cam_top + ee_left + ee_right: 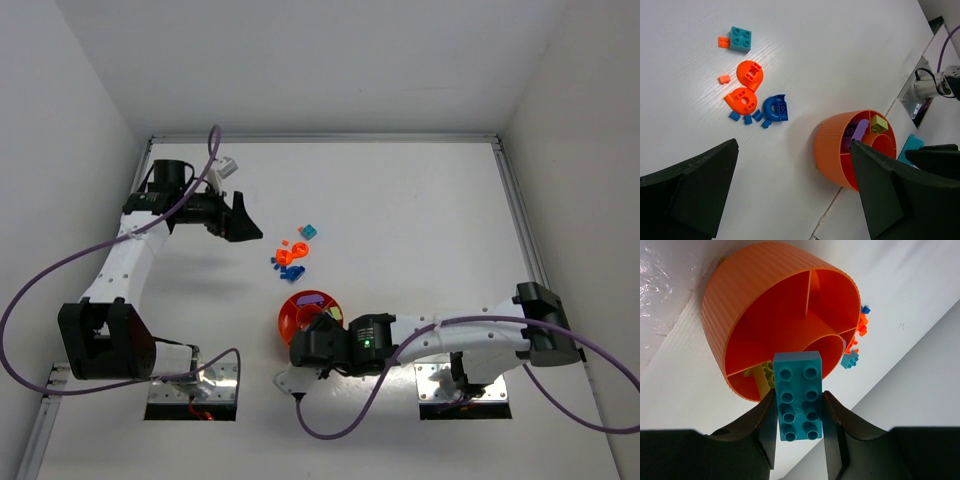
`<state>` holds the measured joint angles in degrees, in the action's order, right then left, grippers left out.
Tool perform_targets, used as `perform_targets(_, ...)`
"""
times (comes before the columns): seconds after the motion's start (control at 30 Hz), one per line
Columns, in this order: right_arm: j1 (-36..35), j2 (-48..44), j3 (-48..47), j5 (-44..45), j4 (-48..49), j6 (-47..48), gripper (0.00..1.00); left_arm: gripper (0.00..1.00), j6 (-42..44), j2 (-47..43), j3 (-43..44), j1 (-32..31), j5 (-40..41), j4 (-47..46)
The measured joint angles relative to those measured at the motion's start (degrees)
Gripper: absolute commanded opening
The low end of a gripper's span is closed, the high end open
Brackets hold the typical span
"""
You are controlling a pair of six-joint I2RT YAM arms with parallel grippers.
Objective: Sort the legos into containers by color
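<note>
White table (420,200), walled three sides. Right gripper (799,415) clamps teal brick (797,390), tray (735,295) rim just ahead. Left gripper (792,180) apart, loose bricks (742,100) ahead.

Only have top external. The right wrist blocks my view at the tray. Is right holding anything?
Observer: Yes. The right wrist view shows the right gripper shut on a teal two-by-four brick, studs facing the camera.
Operator: Anything in the tray yet?
Observer: In the left wrist view, one wedge of the tray holds a purple piece, and the wedge next to it holds a yellow-green brick.
Operator: Left loaded?
Observer: No. The left gripper is open, with only bare table between its fingers.
</note>
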<state>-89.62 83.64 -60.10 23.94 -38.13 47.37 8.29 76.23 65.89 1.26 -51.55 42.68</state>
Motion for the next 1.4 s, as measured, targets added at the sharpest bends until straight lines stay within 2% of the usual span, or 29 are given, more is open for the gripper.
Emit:
perform_targets(0.07,0.0,0.0,0.2,0.04,-0.02,0.04,0.38,1.0,-0.02,0.0,-0.24,0.0,0.07,0.0)
perform_targets(0.33,0.0,-0.24,0.28,0.04,-0.04,0.24,0.49,1.0,-0.48,0.0,-0.28,0.0,0.22,-0.11)
perform_targets(0.9,0.09,-0.68,-1.6,0.04,0.68,0.02,0.49,1.0,-0.87,-0.39,-0.63,0.0,0.87,-0.35)
perform_targets(0.93,0.13,-0.7,-1.6,0.24,1.2,-0.48,0.45,1.0,-0.87,-0.39,-0.63,0.0,0.92,-0.44)
perform_targets(1.03,1.33,-1.03,-1.73,0.94,4.42,-2.73,0.41,1.0,-0.85,-0.63,-0.68,0.0,1.01,-0.48)
perform_targets(1.17,9.46,-2.01,-4.59,1.14,8.57,-9.27,0.41,1.0,-0.85,-0.94,-0.7,0.0,1.03,-0.96)
perform_targets(1.37,27.41,-2.69,-11.1,-0.5,13.84,-21.27,0.41,1.0,-1.75,0.26,-0.52,0.0,1.03,-2.97)
perform_targets(1.4,30.47,-2.25,-12.61,-1.44,13.77,-23.3,0.43,1.0,-1.99,1.25,-0.07,0.0,1.03,-2.99)
